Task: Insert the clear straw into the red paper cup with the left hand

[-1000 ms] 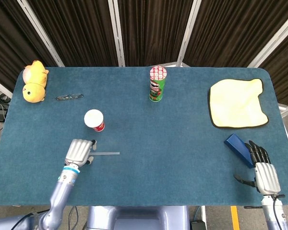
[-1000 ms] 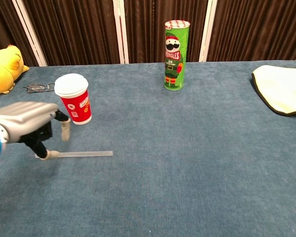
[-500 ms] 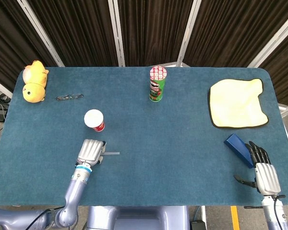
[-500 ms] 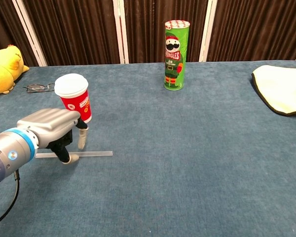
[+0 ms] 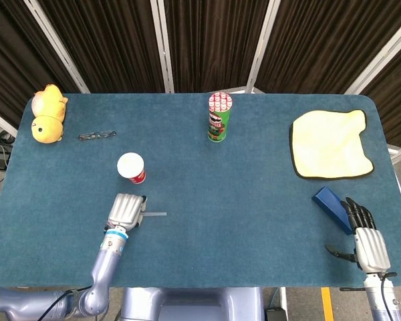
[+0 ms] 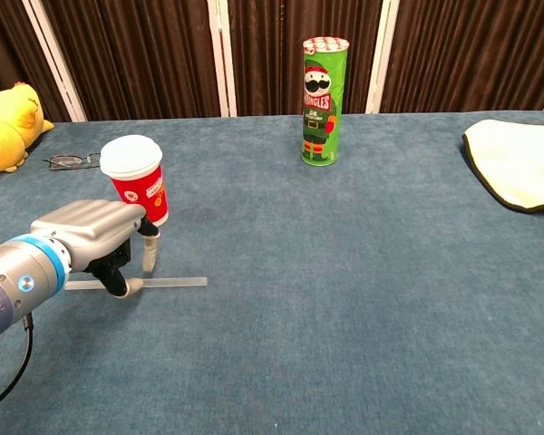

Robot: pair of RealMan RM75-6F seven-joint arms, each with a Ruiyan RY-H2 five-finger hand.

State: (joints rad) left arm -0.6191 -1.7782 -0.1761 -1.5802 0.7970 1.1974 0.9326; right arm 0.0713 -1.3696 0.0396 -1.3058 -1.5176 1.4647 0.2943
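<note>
The red paper cup point(image 5: 131, 167) point(image 6: 136, 181) stands upright with a white lid on the left part of the blue table. The clear straw point(image 5: 156, 215) point(image 6: 172, 283) lies flat on the table in front of the cup. My left hand point(image 5: 127, 212) point(image 6: 91, 237) hovers palm-down over the straw's left half, with its fingers point(image 6: 149, 259) hanging down on the far side and the thumb tip on the near side at the straw. It has not lifted the straw. My right hand point(image 5: 364, 231) hovers over the table's right front edge, fingers spread, holding nothing.
A green Pringles can point(image 5: 219, 117) point(image 6: 324, 100) stands at the back centre. A yellow cloth point(image 5: 331, 144) point(image 6: 517, 163) lies at the right, a yellow plush duck point(image 5: 47, 114) point(image 6: 9, 127) and glasses point(image 5: 97, 136) point(image 6: 68, 162) at the back left. A blue block point(image 5: 331, 207) lies by my right hand.
My left hand has moved right along the straw and now covers its left half; over the last half second it barely shifted. The straw, cup and right hand stayed put.
</note>
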